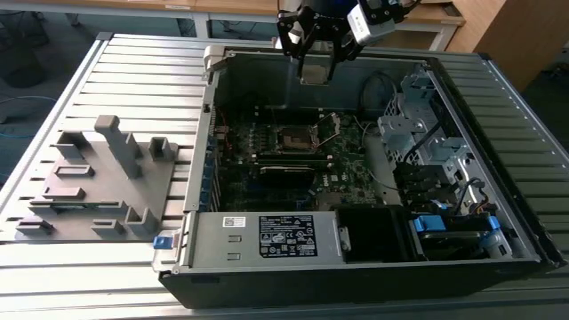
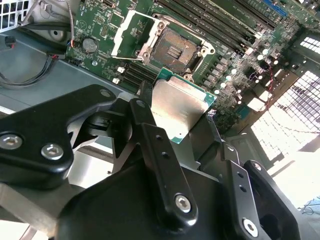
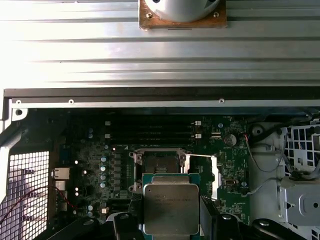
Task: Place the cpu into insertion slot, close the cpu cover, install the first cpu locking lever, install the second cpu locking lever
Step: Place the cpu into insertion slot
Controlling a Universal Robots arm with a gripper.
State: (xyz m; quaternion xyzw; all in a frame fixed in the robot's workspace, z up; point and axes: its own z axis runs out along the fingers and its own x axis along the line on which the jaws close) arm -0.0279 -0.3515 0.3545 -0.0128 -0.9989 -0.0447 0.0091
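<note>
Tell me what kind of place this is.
Probably a robotics lab or workshop bench: an open computer case sits on a slatted metal table, wooden desks stand behind, and the gripper holds the cpu above the motherboard.

Your cpu (image 3: 171,207) sits in the end effector (image 1: 316,75), above the computer case (image 1: 356,290); insertion slot (image 3: 157,162) inside on the motherboard (image 1: 342,177), cpu cover (image 3: 214,177) raised beside it.

- Second wrist view: fingers (image 2: 148,122) hide cpu (image 2: 185,100) side edges.
- First wrist view: cpu blocks pt of insertion slot (image 3: 157,161).
- Exterior view, upper middle: arm (image 1: 320,13) cut off by frame edge; held item prob. cpu, too small.
</note>
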